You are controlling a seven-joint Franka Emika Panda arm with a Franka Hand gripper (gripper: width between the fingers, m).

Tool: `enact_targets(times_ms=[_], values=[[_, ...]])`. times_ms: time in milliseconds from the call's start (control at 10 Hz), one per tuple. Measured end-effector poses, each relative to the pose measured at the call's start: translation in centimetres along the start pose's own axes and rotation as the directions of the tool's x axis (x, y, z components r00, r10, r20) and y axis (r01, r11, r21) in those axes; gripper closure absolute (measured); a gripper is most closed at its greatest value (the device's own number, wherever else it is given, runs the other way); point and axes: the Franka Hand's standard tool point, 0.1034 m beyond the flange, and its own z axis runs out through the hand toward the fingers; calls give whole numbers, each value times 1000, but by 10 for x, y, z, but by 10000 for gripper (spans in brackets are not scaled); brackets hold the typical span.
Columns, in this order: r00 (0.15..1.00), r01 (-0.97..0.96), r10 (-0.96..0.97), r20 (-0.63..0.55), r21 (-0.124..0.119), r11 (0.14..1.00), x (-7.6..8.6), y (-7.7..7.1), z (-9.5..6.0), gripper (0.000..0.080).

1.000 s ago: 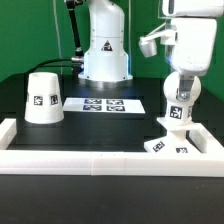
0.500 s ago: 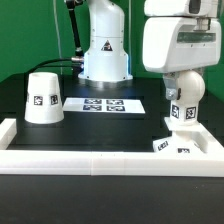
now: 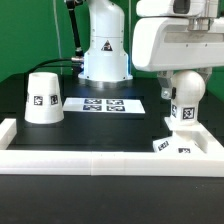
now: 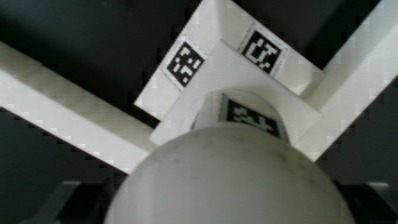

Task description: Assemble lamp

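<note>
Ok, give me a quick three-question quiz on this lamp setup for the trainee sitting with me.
1. True or false: the shade is already fitted over the bulb.
2. In the exterior view, what lies on the table between the shade and the base? A) the marker board B) a screwdriver C) a second shade
3. Short answer: which lamp piece sits directly under the bulb's neck?

Key:
1. False. The shade stands alone on the table at the exterior view's left, far from the bulb.
2. A.
3. The base. The bulb stands upright over it, neck down.
</note>
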Motion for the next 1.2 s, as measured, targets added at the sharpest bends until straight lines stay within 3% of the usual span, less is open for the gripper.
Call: enact_targets(times_ms=[300,700,1200], values=[[963,-270,270,-3,-2,963,1,-1,-2,222],[813,-582,582,-1,-6,813,0,-3,-1,222],[631,-776,776,10,18,631,-1,-5,3,222]])
